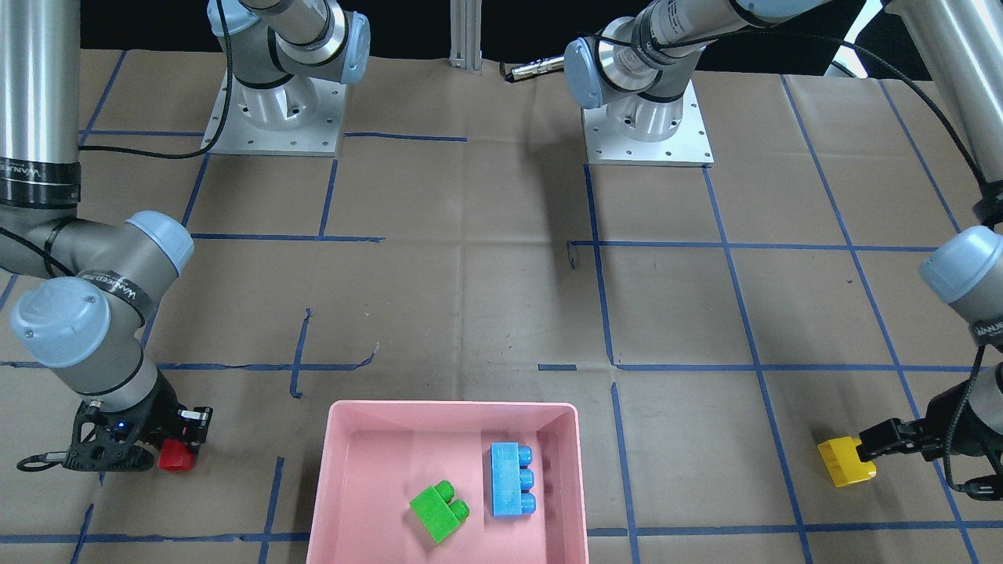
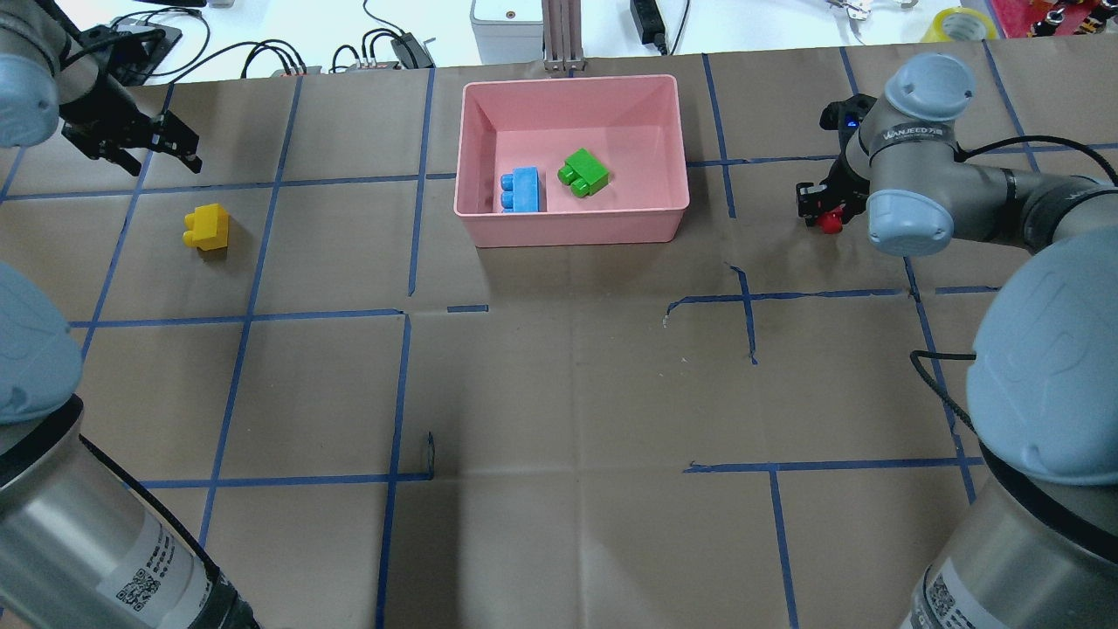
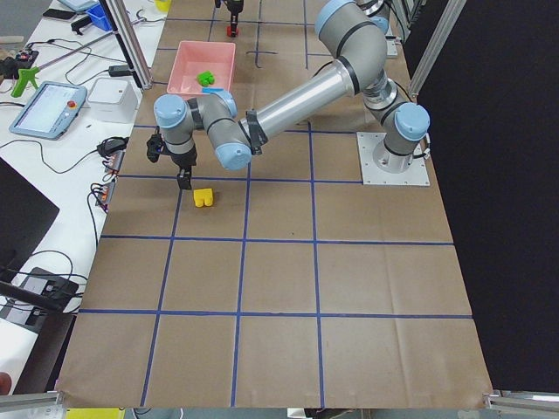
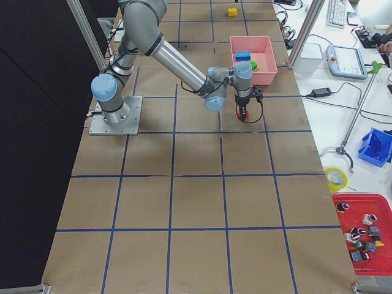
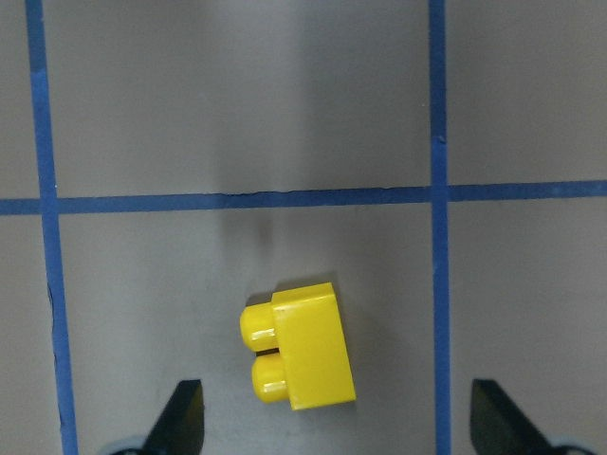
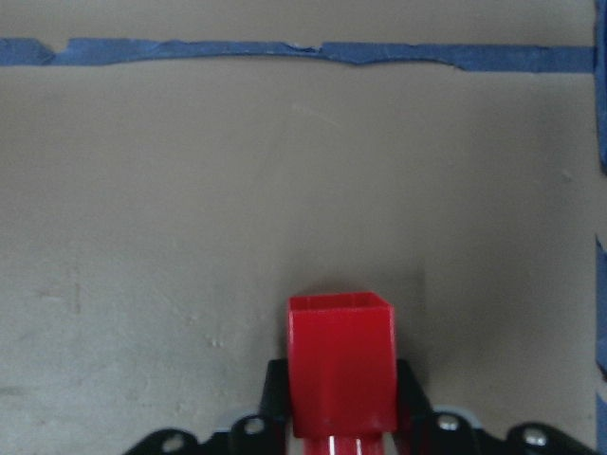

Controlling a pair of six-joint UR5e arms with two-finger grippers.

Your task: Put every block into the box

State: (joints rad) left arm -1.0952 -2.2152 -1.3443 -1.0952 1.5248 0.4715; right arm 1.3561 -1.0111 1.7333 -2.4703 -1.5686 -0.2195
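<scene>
The pink box (image 2: 568,234) stands at the table's far middle and holds the blue block (image 2: 522,190) and the green block (image 2: 583,172); in the front-facing view they are the box (image 1: 450,407), blue (image 1: 512,479) and green (image 1: 439,511). The yellow block (image 2: 207,227) lies on the paper at the left. My left gripper (image 2: 164,162) is open and hangs over the table just beyond it. In the left wrist view the block (image 5: 302,346) lies ahead of my spread fingertips (image 5: 185,422). My right gripper (image 2: 821,210) is shut on the red block (image 6: 341,365), low over the table right of the box.
Brown paper with a grid of blue tape covers the table. The two arm bases (image 1: 274,110) (image 1: 646,117) stand at the robot's side. Cables and devices (image 2: 384,48) lie beyond the far edge. My right arm's elbow (image 2: 917,175) hangs right of the box.
</scene>
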